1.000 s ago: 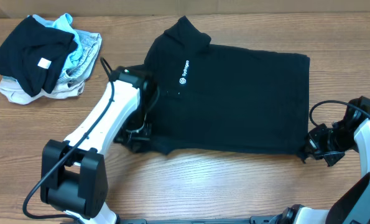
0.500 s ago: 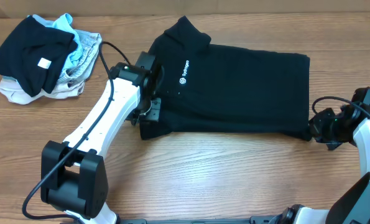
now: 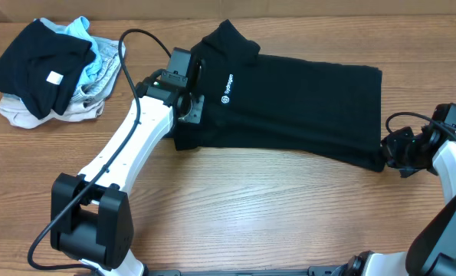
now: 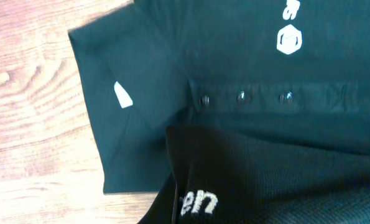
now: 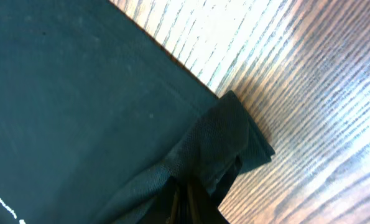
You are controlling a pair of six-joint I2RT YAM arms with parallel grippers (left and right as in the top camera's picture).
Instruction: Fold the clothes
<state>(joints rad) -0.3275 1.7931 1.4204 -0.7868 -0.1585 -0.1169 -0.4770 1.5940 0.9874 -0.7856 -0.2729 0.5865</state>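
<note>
polo shirt (image 3: 304,100) mid-table (image 3: 250,207), near side lifted and being folded over | left end effector (image 3: 188,107) pinching its collar-end edge | right end effector (image 3: 387,157) pinching its hem corner | black, white chest logo showing

left arm (image 3: 128,146): a long white shell link on a boxy black base (image 3: 90,222), with a thin black left cable (image 3: 132,46) looping along it. the left gripper (image 3: 189,107) is black with a round grey fitting. the right arm (image 3: 451,157) has the same white shell and black joints, and a black right cable (image 3: 402,116) arcs beside it. the right gripper (image 5: 183,200) shows slim dark fingers
</note>
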